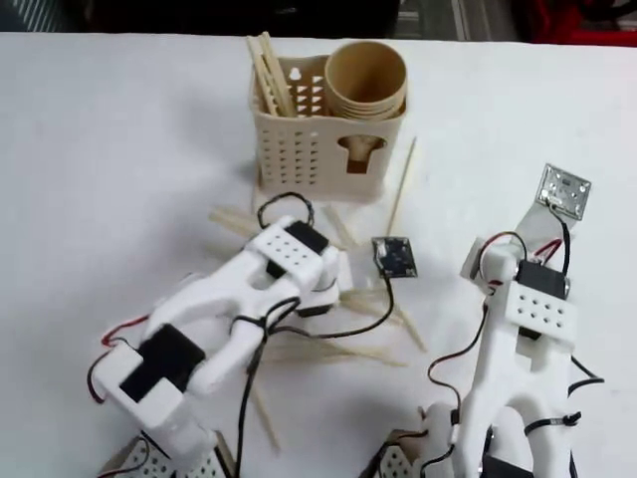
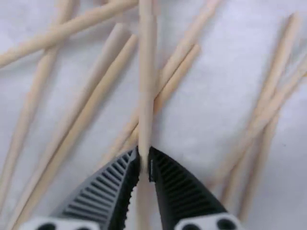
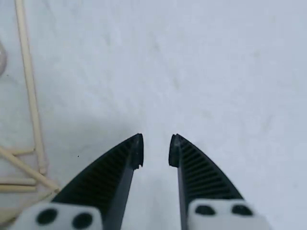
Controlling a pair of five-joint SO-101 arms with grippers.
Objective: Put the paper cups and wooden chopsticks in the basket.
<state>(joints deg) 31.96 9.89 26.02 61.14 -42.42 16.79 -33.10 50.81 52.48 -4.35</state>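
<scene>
Clamps one pale wooden chopstick (image 2: 146, 86) in left gripper (image 2: 144, 160), loose chopsticks (image 2: 67, 31) fanned beyond its tips. Holds right gripper (image 3: 155, 148) slightly apart over white table (image 3: 216, 72). Beyond both, cream perforated plastic basket (image 1: 299, 159) with stacked tan paper cups (image 1: 366, 75).

The basket (image 1: 318, 159) stands at the rear centre of the table (image 1: 119, 149). The paper cups (image 1: 366, 78) sit nested in its right part and upright chopsticks (image 1: 270, 72) in its left. Loose chopsticks (image 2: 86, 110) lie scattered in front of it, under the left gripper (image 2: 144, 160), with a single chopstick (image 2: 146, 72) between its jaws. The right gripper (image 3: 156, 146) is to the right of the scatter, over bare table.
</scene>
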